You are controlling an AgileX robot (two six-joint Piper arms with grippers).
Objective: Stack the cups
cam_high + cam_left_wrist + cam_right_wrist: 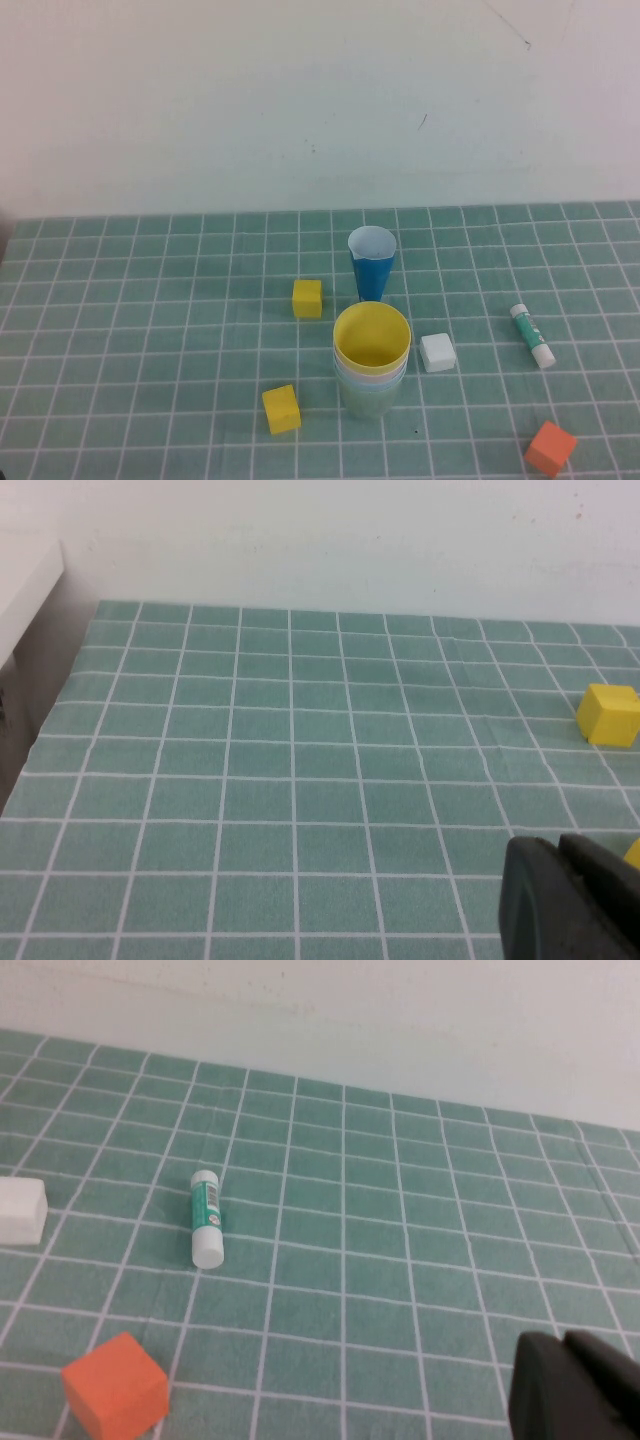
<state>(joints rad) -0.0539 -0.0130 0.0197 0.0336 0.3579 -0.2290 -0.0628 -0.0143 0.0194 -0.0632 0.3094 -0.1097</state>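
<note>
The cups (371, 362) are sitting nested in one stack near the middle of the green checked mat (150, 340), toward its near side. The yellow cup (371, 338) is sitting on top, with paler rims showing just beneath it and a light greenish cup at the base. Just behind the stack, a narrow dark-blue cup (372, 262) with a white inside is standing upright.

A yellow block (307, 298) is lying to the far left of the stack, and a second yellow block (281, 409) is lying to its near left. A white block (437, 352) is resting just right of the stack. Farther right, a glue stick (531, 335) is lying on its side, and an orange block (550, 448) is sitting at the near right.

The left gripper (570, 900) is hanging well above bare mat on the left, well apart from the stack; its jaws are shut on nothing. The right gripper (580, 1390) is hanging over the mat on the right, beyond the glue stick and orange block; its jaws are shut on nothing too.
</note>
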